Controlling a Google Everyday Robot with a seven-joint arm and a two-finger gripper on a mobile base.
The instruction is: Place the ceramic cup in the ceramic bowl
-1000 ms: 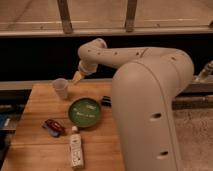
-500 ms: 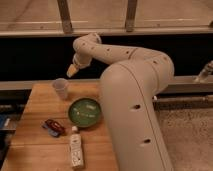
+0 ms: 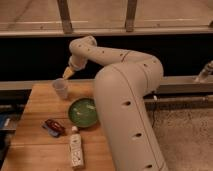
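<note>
The claw [image 3: 67, 73] has moved over and now hangs wide, just above the ceramic cup [image 3: 61, 88]. The cup stands on the desk [image 3: 40, 107] beside the ceramic bowl [image 3: 83, 111], so grabbing it looks next.

Dim, warm light from overhead. The wooden table [image 3: 40, 102] is evenly lit, with a black band behind its far edge. The gripper [image 3: 67, 73], above the table's far-left corner, glows yellowish. Everything is soft, with no crisp edges.
</note>
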